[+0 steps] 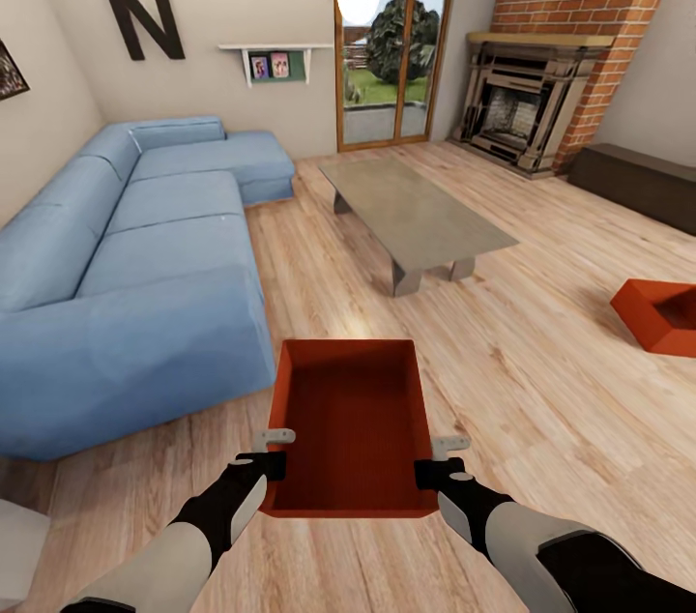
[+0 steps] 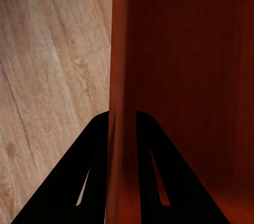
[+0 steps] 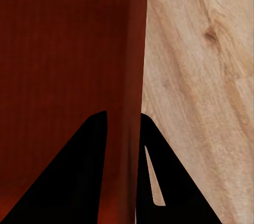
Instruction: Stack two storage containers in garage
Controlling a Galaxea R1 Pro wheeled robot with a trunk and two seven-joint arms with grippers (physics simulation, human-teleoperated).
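Overhead, second container [image 1: 665,311] off to the right

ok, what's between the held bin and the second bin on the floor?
Head view: only bare wood plank floor lies between the held container and the second container off to the right. The grey low table sits farther back, outside that stretch.

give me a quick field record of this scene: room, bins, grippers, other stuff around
room: living room, light wood plank floor
held bin: red-orange, open top, empty; both grippers grip its side walls
second bin: on the floor at the head view's right edge, partly cut off
left gripper: shut on held bin's left wall
right gripper: shut on held bin's right wall
sofa: blue corner sofa, left of held bin
table: grey low table, ahead
fireplace: brick, far right
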